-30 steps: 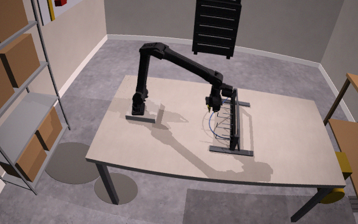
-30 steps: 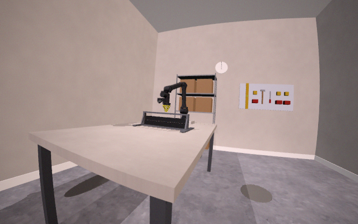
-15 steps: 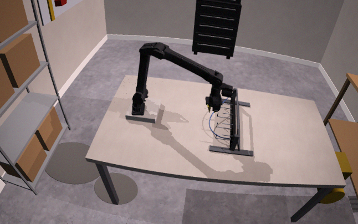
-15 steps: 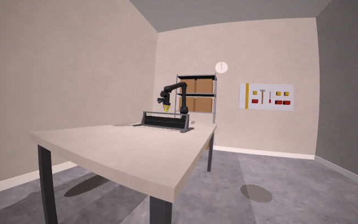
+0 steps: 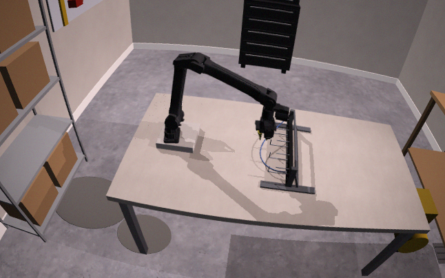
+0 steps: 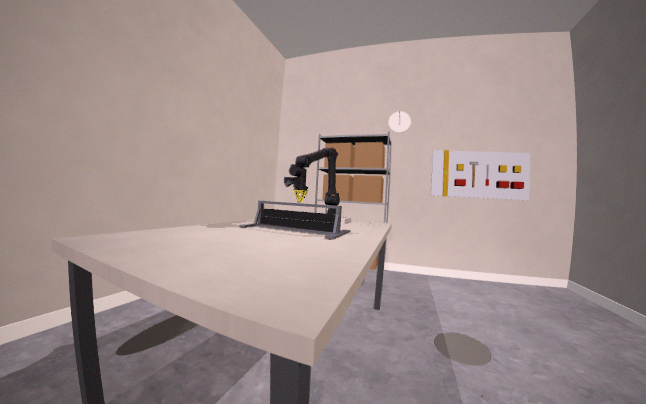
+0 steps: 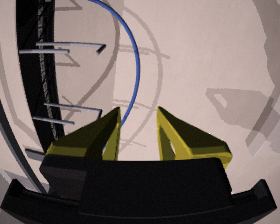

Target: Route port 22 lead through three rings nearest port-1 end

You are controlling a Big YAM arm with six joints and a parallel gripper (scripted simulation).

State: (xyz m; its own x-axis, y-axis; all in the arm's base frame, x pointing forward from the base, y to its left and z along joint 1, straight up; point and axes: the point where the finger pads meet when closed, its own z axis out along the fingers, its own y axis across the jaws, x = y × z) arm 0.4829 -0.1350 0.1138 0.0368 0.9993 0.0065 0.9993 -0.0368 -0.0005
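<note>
So my tool is hanging fingers-down just in front of the rack, up near one end of it. The yellow fingers are partly open, maybe a third of the way, and there's nothing in them.

The blue lead comes out of the patch panel and sweeps away from the rack in a big loose bow over the tabletop. From the wrist camera it runs down behind my left-hand finger, beside it rather than inside the gap.

The cable manager's rings stick out from the front of the rack as thin grey prongs. I honestly can't tell from these views whether the lead sits in any of them.
</note>
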